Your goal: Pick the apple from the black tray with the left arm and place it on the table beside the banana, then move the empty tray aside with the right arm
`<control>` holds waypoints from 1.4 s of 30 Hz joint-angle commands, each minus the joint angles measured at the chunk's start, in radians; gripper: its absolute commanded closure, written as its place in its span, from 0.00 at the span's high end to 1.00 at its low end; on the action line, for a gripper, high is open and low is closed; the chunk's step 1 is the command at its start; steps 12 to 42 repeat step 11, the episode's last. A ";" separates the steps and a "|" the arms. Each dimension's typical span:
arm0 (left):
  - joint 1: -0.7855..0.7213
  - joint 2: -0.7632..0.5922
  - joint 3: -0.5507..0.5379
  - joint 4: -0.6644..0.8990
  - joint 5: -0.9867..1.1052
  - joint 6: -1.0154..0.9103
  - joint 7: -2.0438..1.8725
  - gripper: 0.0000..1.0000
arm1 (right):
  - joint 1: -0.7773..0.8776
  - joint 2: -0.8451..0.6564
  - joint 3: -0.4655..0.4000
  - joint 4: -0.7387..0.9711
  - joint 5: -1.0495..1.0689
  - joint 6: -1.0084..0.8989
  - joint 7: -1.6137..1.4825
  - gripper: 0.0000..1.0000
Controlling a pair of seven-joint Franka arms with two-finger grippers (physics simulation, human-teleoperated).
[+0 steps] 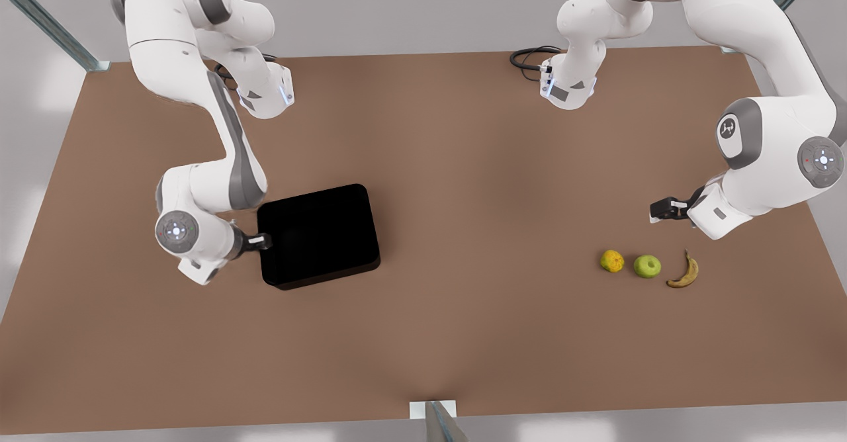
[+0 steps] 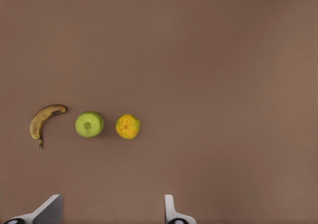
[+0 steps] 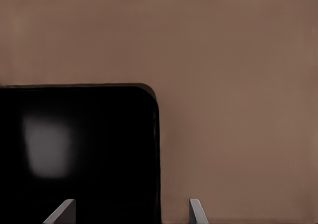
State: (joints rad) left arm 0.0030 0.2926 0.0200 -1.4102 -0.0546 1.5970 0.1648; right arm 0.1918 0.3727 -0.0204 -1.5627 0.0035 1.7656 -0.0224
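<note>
The black tray lies empty on the table at the front view's left. My right gripper sits low at the tray's edge, open, its fingers straddling the rim of the tray; the right gripper holds nothing. At the front view's right, the yellow-green apple rests on the table between an orange fruit and the banana. My left gripper hovers open behind them. From the left wrist, apple, banana and the left gripper show.
A black cable loops at the table's far edge near an arm base. Metal posts stand at the far corners and a bracket at the near edge. Bare tabletop stretches between tray and fruits.
</note>
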 commanded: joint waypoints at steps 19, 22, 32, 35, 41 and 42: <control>0.000 -0.001 0.000 -0.001 -0.001 0.004 0.051 1.00 | 0.017 -0.189 0.046 0.096 -0.022 -0.296 -0.070 1.00; 0.000 -0.001 0.000 -0.001 -0.001 0.004 0.051 1.00 | 0.017 -0.189 0.046 0.096 -0.022 -0.296 -0.070 1.00; 0.000 -0.001 0.000 -0.001 -0.001 0.004 0.051 1.00 | 0.017 -0.189 0.046 0.096 -0.022 -0.296 -0.070 1.00; 0.000 -0.001 0.000 -0.001 -0.001 0.004 0.051 1.00 | 0.017 -0.189 0.046 0.096 -0.022 -0.296 -0.070 1.00; 0.000 -0.001 0.000 -0.001 -0.001 0.004 0.051 1.00 | 0.017 -0.189 0.046 0.096 -0.022 -0.296 -0.070 1.00; 0.000 -0.001 0.000 -0.001 -0.001 0.004 0.051 1.00 | 0.017 -0.189 0.046 0.096 -0.022 -0.296 -0.070 1.00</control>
